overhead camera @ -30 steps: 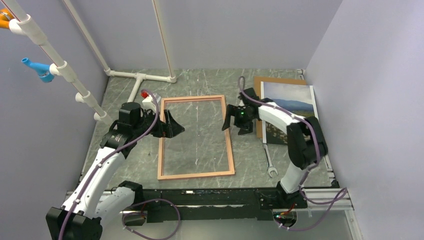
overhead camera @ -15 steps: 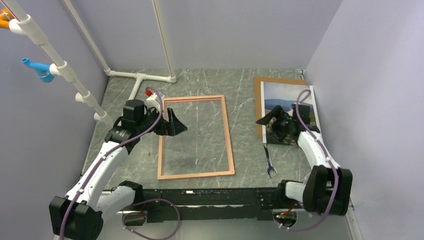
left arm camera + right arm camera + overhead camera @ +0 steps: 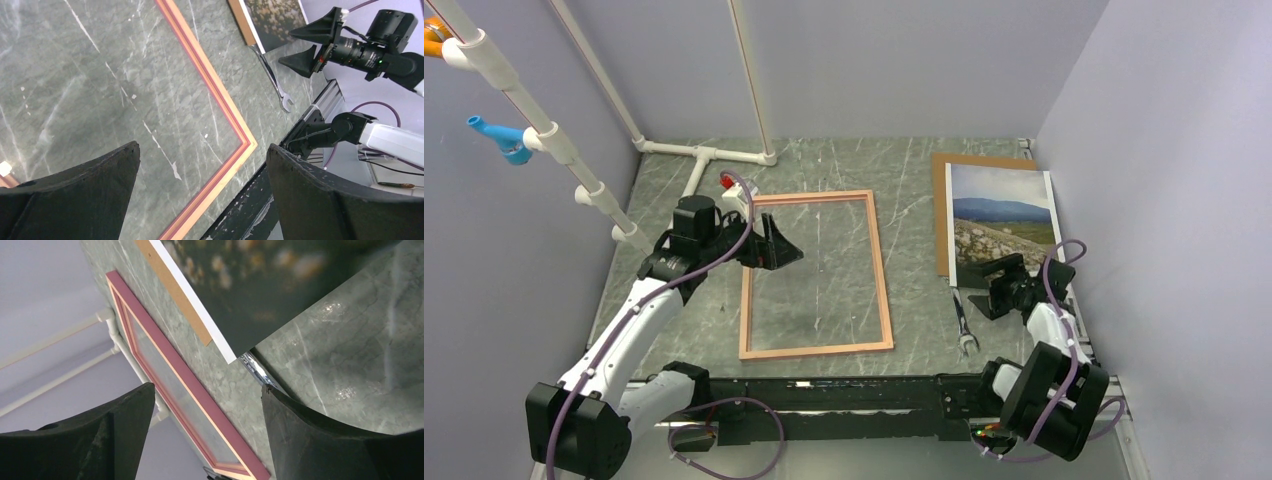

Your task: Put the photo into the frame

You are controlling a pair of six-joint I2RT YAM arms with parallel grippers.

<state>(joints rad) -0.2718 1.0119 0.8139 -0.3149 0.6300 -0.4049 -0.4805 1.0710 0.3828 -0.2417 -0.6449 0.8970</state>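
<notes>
Light: soft, even, from overhead.
Shadows: faint, soft-edged.
Glare: slight sheen on the table (image 3: pixel 345 335).
Blur: the photo (image 3: pixel 280 280) is fuzzy close up, right wrist view.

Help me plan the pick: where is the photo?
Top view: the photo lies far right on a brown board, its near edge by the right gripper.

The white-linked, black-jointed left arm (image 3: pixel 629 325) stretches from 7 o'clock toward the centre, its black two-finger left gripper (image 3: pixel 782 248) aimed at 3 o'clock, jaws spread wide. The matching right arm (image 3: pixel 1046 328) folds tightly at 4 o'clock, and its right gripper (image 3: pixel 977 288) points toward 9 o'clock, jaws apart, gripping nothing
</notes>
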